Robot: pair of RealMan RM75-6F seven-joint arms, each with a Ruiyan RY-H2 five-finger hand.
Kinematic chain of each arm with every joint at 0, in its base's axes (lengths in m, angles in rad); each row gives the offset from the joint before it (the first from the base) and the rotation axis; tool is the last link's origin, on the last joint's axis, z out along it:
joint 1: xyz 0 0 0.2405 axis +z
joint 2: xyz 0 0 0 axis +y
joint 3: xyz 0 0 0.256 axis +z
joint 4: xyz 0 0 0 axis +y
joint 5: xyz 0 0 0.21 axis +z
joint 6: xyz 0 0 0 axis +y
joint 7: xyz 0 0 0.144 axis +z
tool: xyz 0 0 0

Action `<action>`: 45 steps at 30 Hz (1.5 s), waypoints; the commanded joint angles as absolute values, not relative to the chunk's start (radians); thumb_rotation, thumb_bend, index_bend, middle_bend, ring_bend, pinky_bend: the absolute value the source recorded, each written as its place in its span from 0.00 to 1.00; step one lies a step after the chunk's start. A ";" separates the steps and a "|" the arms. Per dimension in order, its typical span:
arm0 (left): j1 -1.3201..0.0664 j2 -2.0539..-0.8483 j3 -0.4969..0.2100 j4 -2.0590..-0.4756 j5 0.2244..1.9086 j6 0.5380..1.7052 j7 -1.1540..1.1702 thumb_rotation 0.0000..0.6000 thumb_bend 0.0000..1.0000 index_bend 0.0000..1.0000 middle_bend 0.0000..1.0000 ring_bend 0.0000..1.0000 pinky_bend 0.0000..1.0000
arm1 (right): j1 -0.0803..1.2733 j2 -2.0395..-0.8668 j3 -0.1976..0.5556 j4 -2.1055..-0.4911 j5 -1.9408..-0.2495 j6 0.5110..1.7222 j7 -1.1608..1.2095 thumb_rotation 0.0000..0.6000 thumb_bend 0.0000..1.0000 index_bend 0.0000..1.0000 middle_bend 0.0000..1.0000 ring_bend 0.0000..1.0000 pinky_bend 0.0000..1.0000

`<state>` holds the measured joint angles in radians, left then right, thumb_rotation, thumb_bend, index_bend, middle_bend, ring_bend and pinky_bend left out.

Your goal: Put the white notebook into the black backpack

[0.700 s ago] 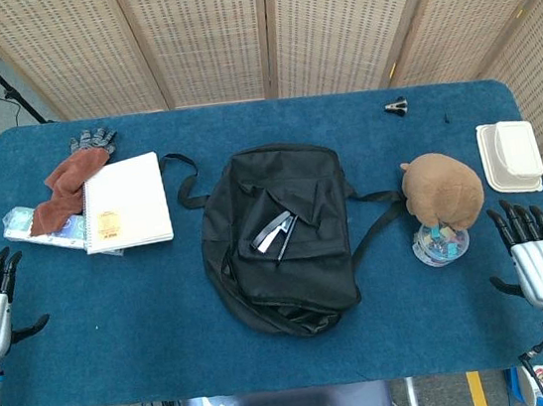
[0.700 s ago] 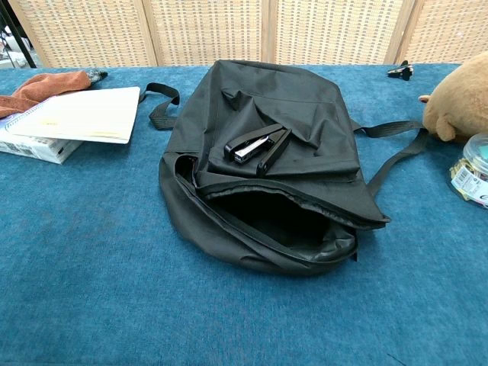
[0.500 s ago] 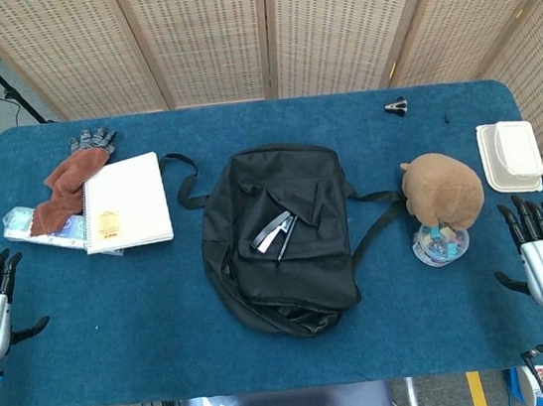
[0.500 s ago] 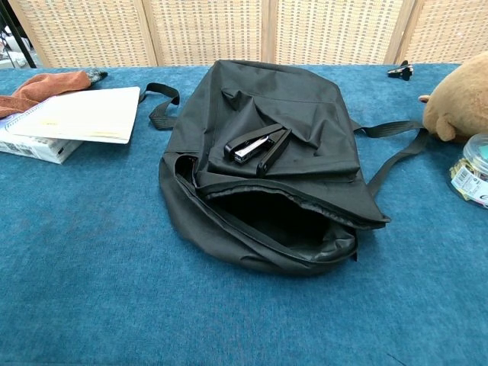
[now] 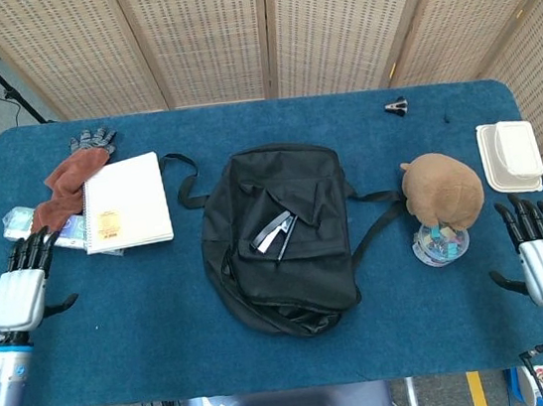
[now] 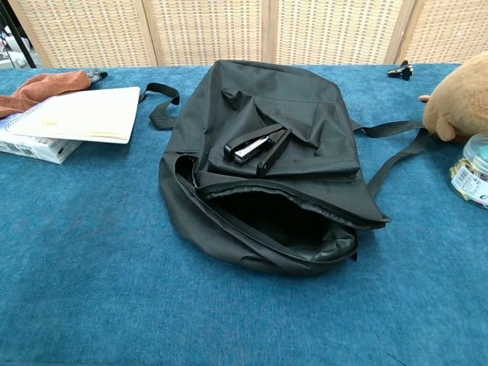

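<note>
The white spiral notebook [image 5: 127,202] lies flat at the table's left, resting partly on a packet; the chest view shows the notebook [image 6: 80,114] at upper left. The black backpack [image 5: 281,237] lies in the middle with its main opening [image 6: 267,221] gaping toward the front edge, and a black stapler [image 5: 277,232] sits on top of it. My left hand [image 5: 21,291] hovers open at the left front, just below the packet and apart from the notebook. Open as well, my right hand [image 5: 541,258] is at the far right front. Neither hand shows in the chest view.
A brown cloth [image 5: 64,185] and grey glove [image 5: 93,139] lie by the notebook's far left corner. A plush toy [image 5: 442,190] rests on a clear jar [image 5: 439,244] right of the backpack. A white lidded box [image 5: 509,157] lies further right, and a small black clip [image 5: 397,104] lies behind the plush toy, near the back edge.
My left hand has moved right and forward onto the table, toward the packet under the notebook. The right hand has shifted only slightly. Notebook and backpack have not moved.
</note>
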<state>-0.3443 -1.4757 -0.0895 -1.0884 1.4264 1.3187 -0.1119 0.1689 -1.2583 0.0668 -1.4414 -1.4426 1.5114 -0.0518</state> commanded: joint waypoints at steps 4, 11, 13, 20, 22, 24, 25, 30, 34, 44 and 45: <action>-0.516 -1.689 -0.140 -0.825 1.475 1.214 -0.163 1.00 0.00 0.00 0.00 0.00 0.00 | 0.168 -1.264 0.073 -1.437 -1.438 1.497 -0.060 1.00 0.00 0.00 0.00 0.00 0.00; -0.593 -1.826 -0.126 -0.612 1.495 1.150 -0.249 1.00 0.00 0.00 0.00 0.00 0.00 | 0.168 -1.268 0.083 -1.434 -1.435 1.484 -0.059 1.00 0.00 0.00 0.00 0.00 0.00; -0.612 -1.853 -0.128 -0.571 1.493 1.136 -0.257 1.00 0.00 0.00 0.00 0.00 0.00 | 0.169 -1.269 0.085 -1.432 -1.434 1.479 -0.059 1.00 0.00 0.00 0.00 0.00 0.00; -0.672 -1.916 -0.138 -0.455 1.479 1.080 -0.274 1.00 0.00 0.00 0.00 0.00 0.00 | 0.170 -1.271 0.094 -1.427 -1.431 1.465 -0.048 1.00 0.00 0.00 0.00 0.00 0.00; -0.696 -1.930 -0.137 -0.413 1.478 1.055 -0.268 1.00 0.00 0.00 0.00 0.00 0.00 | 0.170 -1.272 0.095 -1.424 -1.427 1.457 -0.042 1.00 0.00 0.00 0.00 0.00 0.00; -0.710 -1.939 -0.139 -0.387 1.474 1.041 -0.263 1.00 0.00 0.00 0.00 0.00 0.00 | 0.169 -1.271 0.097 -1.421 -1.424 1.453 -0.040 1.00 0.00 0.00 0.00 0.00 0.00; -0.715 -1.944 -0.140 -0.377 1.471 1.036 -0.264 1.00 0.00 0.00 0.00 0.00 0.00 | 0.169 -1.271 0.098 -1.420 -1.424 1.453 -0.039 1.00 0.00 0.00 0.00 0.00 0.00; -0.736 -1.964 -0.143 -0.328 1.460 1.007 -0.257 1.00 0.01 0.00 0.00 0.00 0.02 | 0.168 -1.269 0.105 -1.416 -1.422 1.452 -0.024 1.00 0.00 0.00 0.00 0.00 0.00; -0.742 -1.981 -0.147 -0.299 1.449 0.997 -0.256 1.00 0.06 0.01 0.00 0.03 0.20 | 0.167 -1.268 0.106 -1.416 -1.425 1.450 -0.018 1.00 0.00 0.00 0.00 0.00 0.00; -0.710 -1.998 -0.130 -0.247 1.449 1.048 -0.253 1.00 0.26 0.38 0.32 0.34 0.45 | 0.163 -1.263 0.107 -1.427 -1.433 1.449 -0.014 1.00 0.00 0.00 0.00 0.00 0.00; -0.708 -1.998 -0.129 -0.245 1.450 1.051 -0.254 1.00 0.27 0.41 0.35 0.36 0.47 | 0.163 -1.263 0.107 -1.428 -1.433 1.449 -0.014 1.00 0.00 0.00 0.00 0.00 0.00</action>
